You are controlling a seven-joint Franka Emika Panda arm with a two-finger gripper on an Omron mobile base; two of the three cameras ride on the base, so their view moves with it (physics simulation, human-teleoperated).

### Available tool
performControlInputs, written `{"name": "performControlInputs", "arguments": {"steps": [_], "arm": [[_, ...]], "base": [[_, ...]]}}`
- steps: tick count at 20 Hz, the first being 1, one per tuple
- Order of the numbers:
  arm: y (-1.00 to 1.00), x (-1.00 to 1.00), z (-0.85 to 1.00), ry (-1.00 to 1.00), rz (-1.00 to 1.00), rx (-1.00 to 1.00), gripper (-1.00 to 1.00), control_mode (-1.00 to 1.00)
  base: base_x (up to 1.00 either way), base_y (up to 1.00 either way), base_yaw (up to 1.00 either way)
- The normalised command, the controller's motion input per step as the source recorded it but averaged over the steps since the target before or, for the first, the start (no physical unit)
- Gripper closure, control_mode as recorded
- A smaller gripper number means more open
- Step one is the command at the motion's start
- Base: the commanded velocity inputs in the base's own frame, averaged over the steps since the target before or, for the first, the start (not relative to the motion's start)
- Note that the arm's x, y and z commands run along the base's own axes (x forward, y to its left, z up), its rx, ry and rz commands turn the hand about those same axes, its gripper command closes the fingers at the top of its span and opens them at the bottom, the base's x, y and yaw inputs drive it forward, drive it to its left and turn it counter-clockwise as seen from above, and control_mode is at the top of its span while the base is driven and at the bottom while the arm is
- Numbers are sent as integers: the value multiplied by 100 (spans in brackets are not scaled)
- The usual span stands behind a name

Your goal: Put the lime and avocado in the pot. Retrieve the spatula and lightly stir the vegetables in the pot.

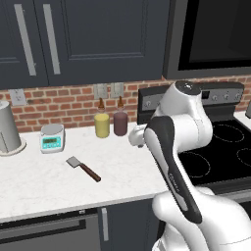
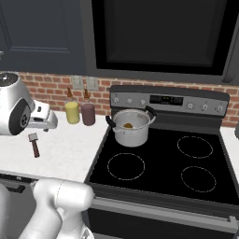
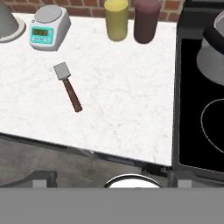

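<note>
Your hand point(image 2: 46, 122) hangs above the tabletop point(image 3: 122, 105), wide open and empty. The spatula point(image 3: 68, 86) lies flat ahead of the hand and off to its left in the hand view, well apart from the fingers. Its long axis runs diagonally there: grey blade at the far end, toward the scale point(image 3: 47, 22), reddish-brown handle slanting back toward you. You'll likely need to reach forward-left, come down, and turn the fingers across that handle. The right base view gives what the hand view cuts off: the pot point(image 2: 131, 126) sits on the stove's back-left burner, to the hand's right, with something brownish inside, probably the avocado point(image 2: 128, 125); the lime can't be made out.
</note>
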Motion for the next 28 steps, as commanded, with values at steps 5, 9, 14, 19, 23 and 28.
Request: {"name": "performControlInputs", "arguments": {"steps": [5,9,14,19,23,28], "arm": [[43,0,-40,1,11,0,-100,-100],[56,0,-45,0,8,0,-100,-100],[55,12,-48,0,2,0,-100,-100],[15,3,-44,-6,0,5,-100,-100],[13,1,-40,-12,0,3,-100,-100],[18,19,-29,-8,0,1,-100,-100]], "base": [[0,0,0],[0,0,0],[0,0,0],[0,0,0],[0,0,0],[0,0,0]]}}
